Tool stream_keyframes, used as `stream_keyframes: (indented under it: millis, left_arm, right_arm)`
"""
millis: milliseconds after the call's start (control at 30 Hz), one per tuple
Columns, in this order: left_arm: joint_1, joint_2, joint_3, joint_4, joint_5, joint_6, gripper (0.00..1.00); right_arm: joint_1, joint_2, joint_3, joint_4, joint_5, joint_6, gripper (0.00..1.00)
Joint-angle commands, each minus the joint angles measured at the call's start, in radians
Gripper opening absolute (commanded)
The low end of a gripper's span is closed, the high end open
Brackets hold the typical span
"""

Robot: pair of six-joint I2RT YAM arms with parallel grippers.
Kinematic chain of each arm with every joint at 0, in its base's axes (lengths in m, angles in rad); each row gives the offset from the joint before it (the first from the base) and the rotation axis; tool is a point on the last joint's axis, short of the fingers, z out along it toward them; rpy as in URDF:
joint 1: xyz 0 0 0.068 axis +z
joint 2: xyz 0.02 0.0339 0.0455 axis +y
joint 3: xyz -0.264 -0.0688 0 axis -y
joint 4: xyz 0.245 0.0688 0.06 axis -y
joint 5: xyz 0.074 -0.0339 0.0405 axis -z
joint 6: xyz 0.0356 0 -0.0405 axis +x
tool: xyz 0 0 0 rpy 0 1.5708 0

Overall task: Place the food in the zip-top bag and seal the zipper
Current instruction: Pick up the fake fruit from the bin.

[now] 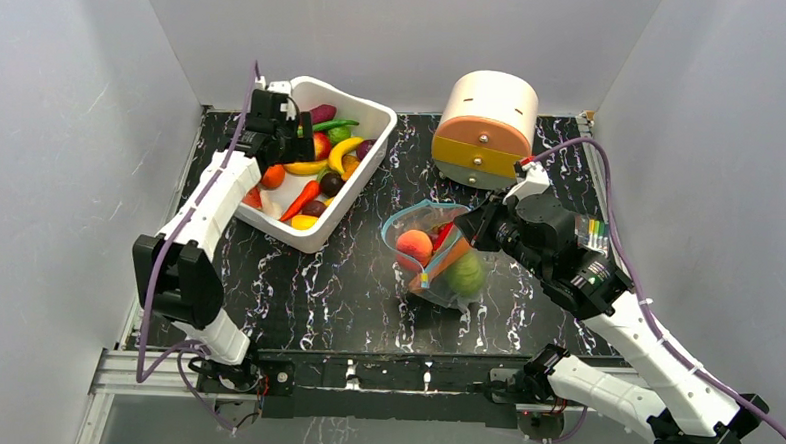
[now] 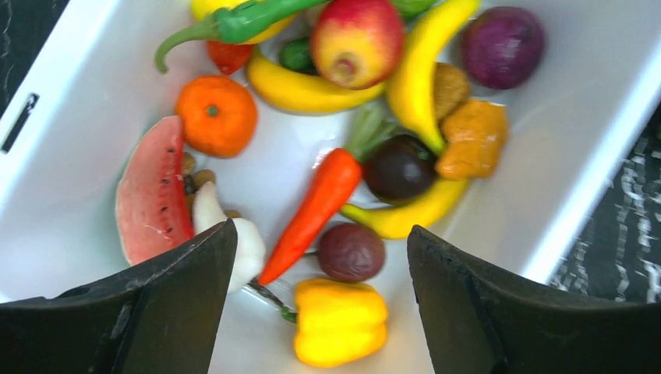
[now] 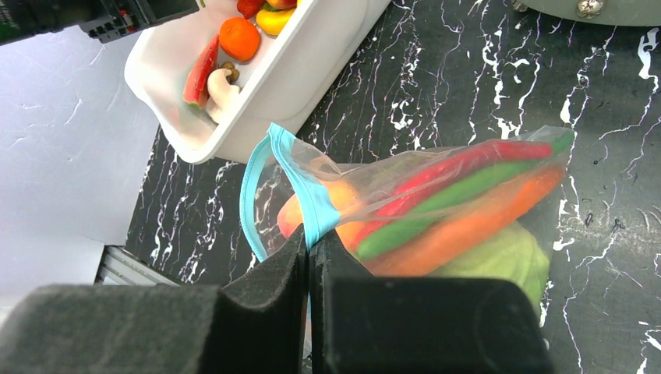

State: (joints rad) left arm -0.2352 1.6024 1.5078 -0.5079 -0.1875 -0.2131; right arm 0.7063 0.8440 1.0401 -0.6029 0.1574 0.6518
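From above, the white bin point(image 1: 308, 240) at far left holds toy food; the zip-top bag point(image 1: 409, 223) at centre holds a peach point(image 1: 414, 247) and a cabbage point(image 1: 465, 275). On the left wrist, the left gripper point(image 2: 321, 241) has its fingers apart over the bin's carrot point(image 2: 316, 206) and orange point(image 2: 216, 115). On the right wrist, the right gripper point(image 3: 309, 241) is clamped on the zipper point(image 3: 312, 202).

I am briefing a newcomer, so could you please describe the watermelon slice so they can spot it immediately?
Look to the white bin at the back left of the table. Along one wall, next to the orange, lies the watermelon slice. It is the only flat wedge there, red with dark seeds.
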Motion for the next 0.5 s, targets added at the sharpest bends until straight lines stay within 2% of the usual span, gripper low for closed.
stream_keyframes:
  millis: [0,167,467]
  left_arm:
    - [0.089,0.03,-0.052,0.082,-0.003,0.044,0.78]
    - [0.198,0.138,-0.045,0.109,0.084,0.02,0.66]
    - [0.235,0.264,0.002,0.175,0.1,0.031,0.65]
  right_arm:
    - [0.004,-0.016,0.045,0.109,0.005,-0.013,0.0]
    - [0.003,-0.014,0.019,0.142,-0.005,-0.007,0.0]
    - [0.004,0.004,0.034,0.142,0.029,-0.038,0.0]
